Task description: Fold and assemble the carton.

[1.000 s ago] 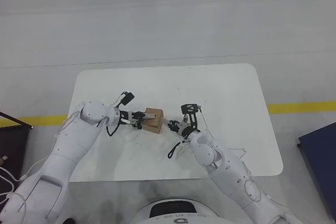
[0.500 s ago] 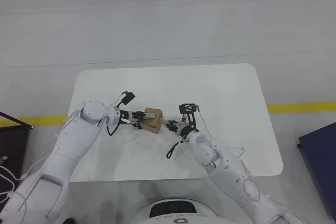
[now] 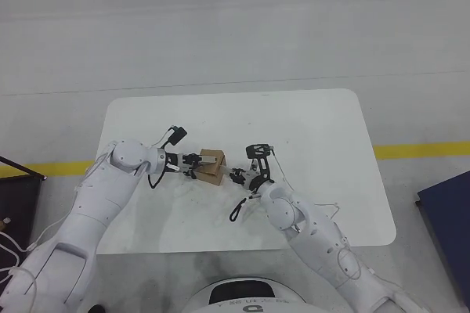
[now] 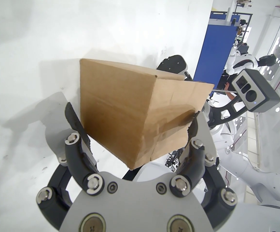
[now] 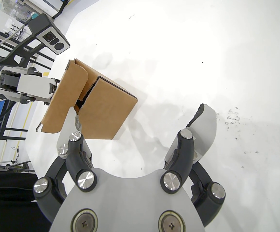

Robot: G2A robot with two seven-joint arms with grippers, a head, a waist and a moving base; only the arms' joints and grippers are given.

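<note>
light, flimsy carton [image 4: 120,102]: your left claw [image 4: 132,114] is wide open around its corner, right claw [image 5: 140,119] released, so pinch loose flap [image 5: 62,100] nr its fold.

- The top view looks down from above the arms, well off from the white table [image 3: 298,133]. It takes in the whole tabletop, the left arm [image 3: 102,211], the right arm [image 3: 321,235] and the carton [image 3: 213,165], small near the middle
- The left wrist view sits just behind the left gripper [image 4: 132,115] and faces along its fingers across the table. The carton is very near, with the right arm's wrist camera [image 4: 253,92] behind it
- The right wrist view sits just behind the right gripper [image 5: 141,119], angled down on the tabletop. The carton is near, with the left arm's wrist camera [image 5: 50,38] beyond it
- The wrist views face each other across the carton, seeing opposite sides; all three views share the carton and the table around it
</note>
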